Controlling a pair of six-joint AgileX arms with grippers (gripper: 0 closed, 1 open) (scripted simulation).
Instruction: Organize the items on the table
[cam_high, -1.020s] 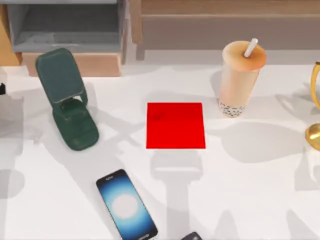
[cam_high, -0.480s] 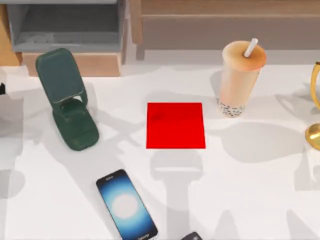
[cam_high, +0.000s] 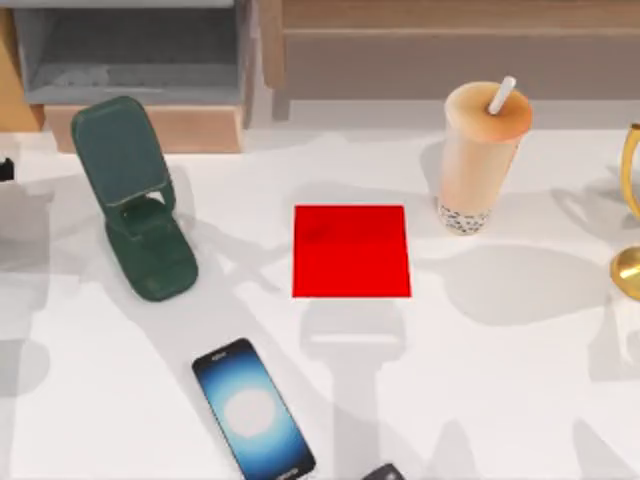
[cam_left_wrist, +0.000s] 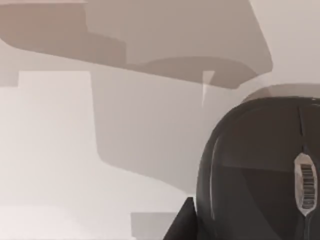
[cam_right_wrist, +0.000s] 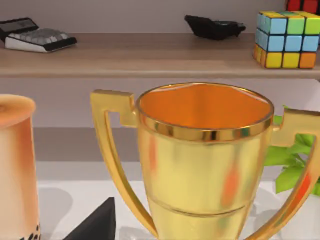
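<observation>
The black smartphone (cam_high: 253, 410) lies screen up, glowing, near the front of the white table (cam_high: 500, 380). Only the tip of the dark grey mouse (cam_high: 382, 472) shows at the front edge; the left wrist view looks at the mouse (cam_left_wrist: 260, 170) from close by. A dark part of my left gripper (cam_left_wrist: 180, 227) sits right beside it. The peach bubble-tea cup (cam_high: 480, 155) with its white straw stands upright at the back right. In the right wrist view the cup (cam_right_wrist: 15, 165) stands next to a gold trophy (cam_right_wrist: 202, 165), with a dark part of my right gripper (cam_right_wrist: 95, 222) low in front.
A red square mat (cam_high: 351, 251) lies mid-table. A green phone stand (cam_high: 135, 195) stands at the back left. The trophy (cam_high: 630, 215) is at the right edge. A shelf (cam_right_wrist: 150, 55) behind holds a calculator, a black object and a colour cube. Green leaves (cam_right_wrist: 292, 160) show behind the trophy.
The phone, cup, mat and stand lie as before. Only a small dark piece at the top view's left edge and the shadows near it have shifted slightly.
</observation>
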